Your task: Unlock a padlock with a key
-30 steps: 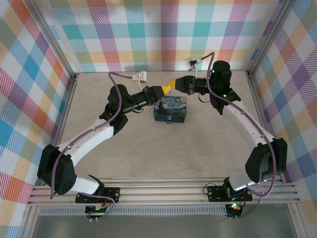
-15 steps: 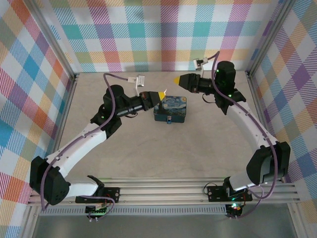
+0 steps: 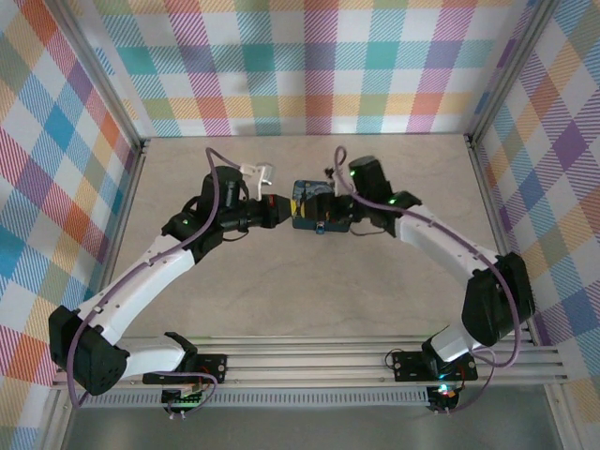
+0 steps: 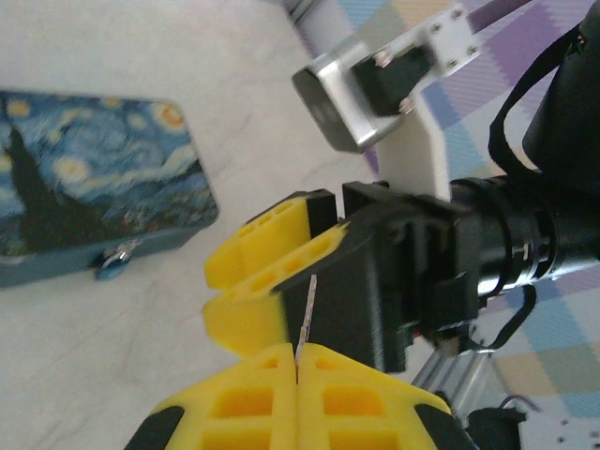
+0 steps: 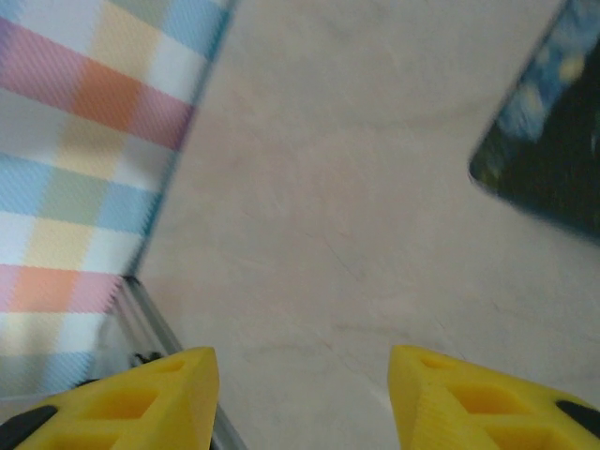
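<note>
My left hand (image 4: 296,354) is clamped on the key (image 4: 306,311), blade out front for inserting. The padlock (image 4: 112,264) hangs at the box's (image 4: 84,187) front edge, left of frame. My right hand (image 5: 302,375) is open in the air above the box, probably to steady it.

The padlock (image 4: 112,265) is a tiny blue thing with a thin silvery loop on top, hanging at the front wall of the painted box (image 4: 84,187), at the left of the left wrist picture. Whether its loop is locked is too small to tell. From above it is a blue speck (image 3: 322,228) at the box's near edge, close to the middle of the frame. The key (image 4: 307,314) is a thin sliver of metal, seen edge-on and leaning slightly, pinched at its lower end between the closed yellow fingers of the left gripper (image 4: 296,352), low in the picture and well apart from the padlock
</note>
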Controlling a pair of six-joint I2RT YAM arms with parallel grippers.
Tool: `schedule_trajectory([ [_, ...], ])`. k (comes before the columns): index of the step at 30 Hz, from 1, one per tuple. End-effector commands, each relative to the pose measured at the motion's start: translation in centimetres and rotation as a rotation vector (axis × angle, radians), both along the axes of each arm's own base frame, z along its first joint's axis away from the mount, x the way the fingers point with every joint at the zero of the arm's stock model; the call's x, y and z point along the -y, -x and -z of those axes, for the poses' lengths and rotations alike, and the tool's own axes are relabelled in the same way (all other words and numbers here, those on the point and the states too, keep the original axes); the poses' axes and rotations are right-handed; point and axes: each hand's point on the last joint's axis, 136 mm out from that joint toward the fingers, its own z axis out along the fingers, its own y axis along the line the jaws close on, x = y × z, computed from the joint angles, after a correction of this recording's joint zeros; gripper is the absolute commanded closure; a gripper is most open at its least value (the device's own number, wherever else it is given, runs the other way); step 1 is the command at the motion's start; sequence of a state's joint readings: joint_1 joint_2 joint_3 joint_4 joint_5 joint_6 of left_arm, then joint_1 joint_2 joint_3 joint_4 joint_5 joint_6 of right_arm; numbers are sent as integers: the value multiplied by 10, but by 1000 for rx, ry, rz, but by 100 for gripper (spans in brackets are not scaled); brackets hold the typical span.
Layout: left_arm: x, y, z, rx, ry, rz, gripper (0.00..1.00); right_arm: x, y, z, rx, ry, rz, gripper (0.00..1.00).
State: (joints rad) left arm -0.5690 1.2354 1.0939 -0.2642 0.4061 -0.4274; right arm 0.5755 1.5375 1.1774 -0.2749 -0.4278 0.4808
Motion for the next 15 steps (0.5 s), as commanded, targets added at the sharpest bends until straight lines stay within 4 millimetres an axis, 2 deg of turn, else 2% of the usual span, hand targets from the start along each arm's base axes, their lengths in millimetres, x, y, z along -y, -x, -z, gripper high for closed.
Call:
schedule_trajectory([
  [1,-13,14,55,-109,-83,-2,100,10,-7,51,-21,138,69,49],
  [5,-24,19,83,-147,-76,-49,100,12,-12,81,-68,209,60,52],
  [11,-36,30,110,-207,-106,-90,100,25,-34,104,-73,252,47,58],
  [15,-38,34,119,-226,-118,-91,100,37,-53,113,-106,253,73,60],
])
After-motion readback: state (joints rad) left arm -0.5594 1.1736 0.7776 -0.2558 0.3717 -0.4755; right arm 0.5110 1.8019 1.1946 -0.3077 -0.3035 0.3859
